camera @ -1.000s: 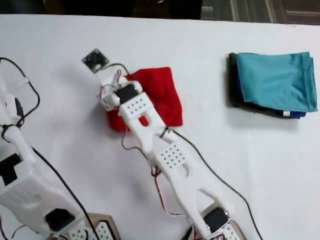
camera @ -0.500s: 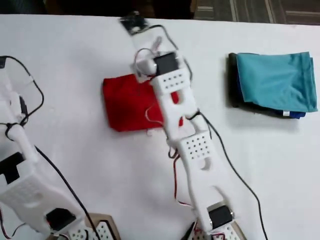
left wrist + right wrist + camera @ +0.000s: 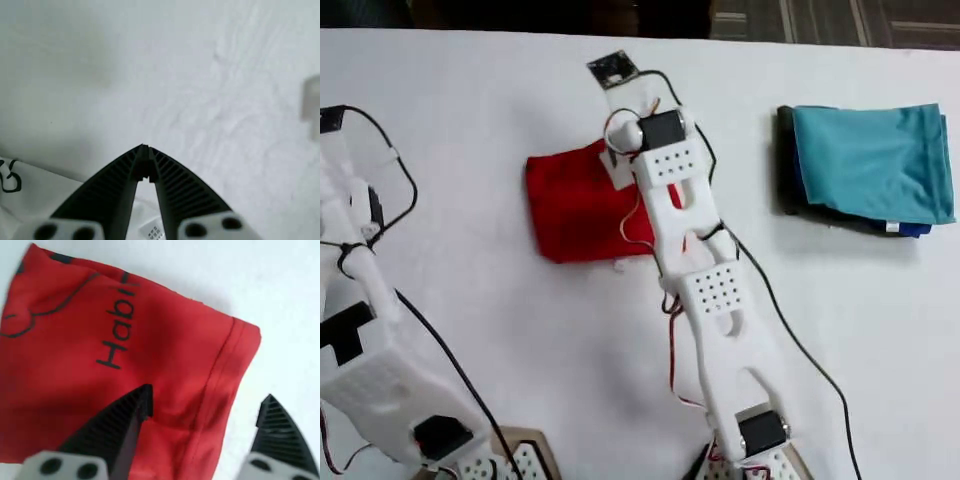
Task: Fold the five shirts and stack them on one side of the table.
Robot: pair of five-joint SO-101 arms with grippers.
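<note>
Right gripper (image 3: pixel 207 397) hanging wide open over the red shirt (image 3: pixel 125 365), left gripper (image 3: pixel 144 150) pinched shut

The right arm (image 3: pixel 705 290) is stretched long across the white table (image 3: pixel 470 100). One ridged black fingertip is above the soft red fabric, the other is just past the stitched hem. The shirt is a folded square with black print, right under the jaws. Well off to that gripper's side is a neat stack of folded shirts (image 3: pixel 875 160), teal on top, blue and dark below. The left gripper's tips meet over the bare white table.
</note>
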